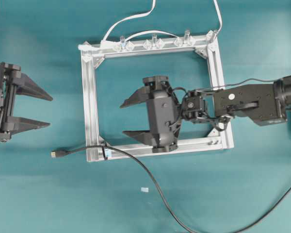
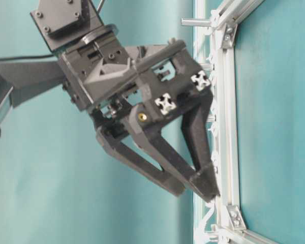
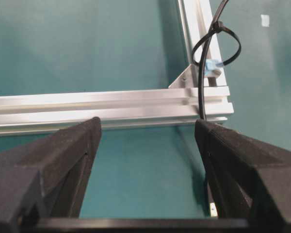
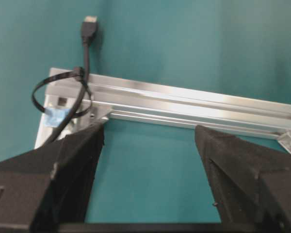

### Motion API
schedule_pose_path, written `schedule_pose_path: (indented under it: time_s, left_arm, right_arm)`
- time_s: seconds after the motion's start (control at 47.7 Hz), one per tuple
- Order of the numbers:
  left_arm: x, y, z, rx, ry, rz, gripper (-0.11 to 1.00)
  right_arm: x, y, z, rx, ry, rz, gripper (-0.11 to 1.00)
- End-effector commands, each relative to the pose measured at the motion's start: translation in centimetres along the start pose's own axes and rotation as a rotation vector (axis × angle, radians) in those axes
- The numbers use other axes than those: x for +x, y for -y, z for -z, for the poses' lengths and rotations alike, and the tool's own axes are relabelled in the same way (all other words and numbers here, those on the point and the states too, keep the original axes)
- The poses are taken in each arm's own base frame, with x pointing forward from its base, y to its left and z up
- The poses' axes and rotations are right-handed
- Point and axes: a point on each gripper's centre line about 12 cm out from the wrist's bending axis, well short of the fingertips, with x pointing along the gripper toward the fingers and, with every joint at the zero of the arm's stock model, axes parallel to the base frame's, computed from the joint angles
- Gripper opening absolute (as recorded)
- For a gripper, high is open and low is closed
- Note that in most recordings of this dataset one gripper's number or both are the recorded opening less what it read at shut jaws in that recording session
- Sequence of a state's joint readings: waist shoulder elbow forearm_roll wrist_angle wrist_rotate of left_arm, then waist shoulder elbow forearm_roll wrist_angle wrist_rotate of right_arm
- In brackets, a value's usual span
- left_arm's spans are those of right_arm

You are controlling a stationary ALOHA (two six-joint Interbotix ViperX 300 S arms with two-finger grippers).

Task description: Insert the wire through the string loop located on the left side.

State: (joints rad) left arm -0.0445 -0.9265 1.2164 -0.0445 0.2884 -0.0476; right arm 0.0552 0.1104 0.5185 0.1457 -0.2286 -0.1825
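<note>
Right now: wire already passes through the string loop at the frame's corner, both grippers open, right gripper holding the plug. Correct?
Not quite. The right gripper holds nothing: the overhead view shows the plug lying on the table outside the frame. The wire passes through the string loop; the left gripper is open too.

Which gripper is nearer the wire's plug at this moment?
Left, narrowly. The left gripper hovers to one side of the plug outside the silver frame; the right gripper hovers inside the frame, farther off.

Both arms are matte black, with wedge-shaped fingers (image 1: pixel 136 98) (screws dot the housings).
</note>
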Motion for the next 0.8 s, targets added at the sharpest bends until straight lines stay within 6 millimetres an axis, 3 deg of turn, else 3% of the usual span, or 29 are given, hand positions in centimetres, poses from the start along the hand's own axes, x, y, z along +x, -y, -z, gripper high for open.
schedule_pose_path:
  time_s: [0.0, 0.775]
  left_arm:
    - [-0.1, -0.1, -0.4, 0.007, 0.017, -0.004, 0.77]
    - [-0.1, -0.5, 0.5, -0.003, 0.003, -0.022, 0.77]
  right_arm:
    - [-1.1, 0.4, -1.8, 0.010, 0.067, 0.013, 0.80]
    - [-1.7, 0.8, 0.1, 0.028, 0.073, 0.030, 0.80]
